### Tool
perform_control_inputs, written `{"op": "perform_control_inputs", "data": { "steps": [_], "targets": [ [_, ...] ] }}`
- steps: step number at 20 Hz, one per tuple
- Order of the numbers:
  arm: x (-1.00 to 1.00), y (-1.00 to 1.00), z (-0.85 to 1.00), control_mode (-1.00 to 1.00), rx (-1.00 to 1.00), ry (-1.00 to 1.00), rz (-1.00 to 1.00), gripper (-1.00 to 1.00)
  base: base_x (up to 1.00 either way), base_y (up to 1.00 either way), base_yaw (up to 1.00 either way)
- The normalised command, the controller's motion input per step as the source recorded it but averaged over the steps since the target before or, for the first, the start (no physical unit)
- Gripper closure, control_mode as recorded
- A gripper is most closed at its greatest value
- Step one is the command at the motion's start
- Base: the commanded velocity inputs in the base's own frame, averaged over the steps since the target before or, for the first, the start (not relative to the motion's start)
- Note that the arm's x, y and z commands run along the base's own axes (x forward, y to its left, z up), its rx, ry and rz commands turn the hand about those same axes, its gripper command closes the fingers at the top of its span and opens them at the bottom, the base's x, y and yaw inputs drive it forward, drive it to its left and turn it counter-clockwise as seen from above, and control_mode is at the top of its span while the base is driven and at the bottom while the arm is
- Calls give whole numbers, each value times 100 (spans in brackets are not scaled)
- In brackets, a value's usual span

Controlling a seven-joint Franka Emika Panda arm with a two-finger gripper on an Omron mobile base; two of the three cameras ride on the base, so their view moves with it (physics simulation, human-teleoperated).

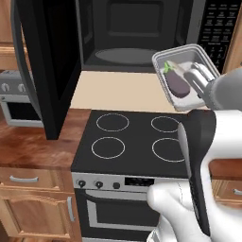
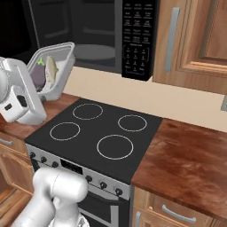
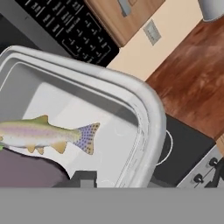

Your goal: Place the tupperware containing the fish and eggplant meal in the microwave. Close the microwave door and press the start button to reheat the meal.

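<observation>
The pincer (image 1: 197,78) grips the near rim of the tupperware (image 1: 185,78), apparently clenched on it, holding it tilted in the air above the stove (image 1: 137,137), just before the microwave (image 1: 142,33). Inside lie the eggplant (image 1: 178,84) and fish (image 3: 43,133). The microwave door (image 1: 45,66) stands swung wide.

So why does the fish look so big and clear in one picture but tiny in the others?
Hand view: the camera sits right above the tupperware, so the fish looks big and sharp. Left base view: farther away, the eggplant is small and soft-edged. Right base view: the microwave cavity is dark.
</observation>
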Motion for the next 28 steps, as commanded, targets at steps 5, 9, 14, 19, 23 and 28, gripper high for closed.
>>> {"op": "perform_control_inputs", "data": {
  "steps": [5,9,14,19,23,28],
  "targets": [
    [47,0,38,-100,14,3,-9,100,0,0,0],
    [43,0,22,-100,9,5,-2,100,0,0,0],
    [42,0,1,-100,0,1,0,100,0,0,0],
    [55,0,-9,-100,0,0,4,100,0,0,0],
    [65,0,-19,-100,0,0,10,100,0,0,0],
    [71,0,-7,-100,0,0,7,100,0,0,0]
  ]
}}
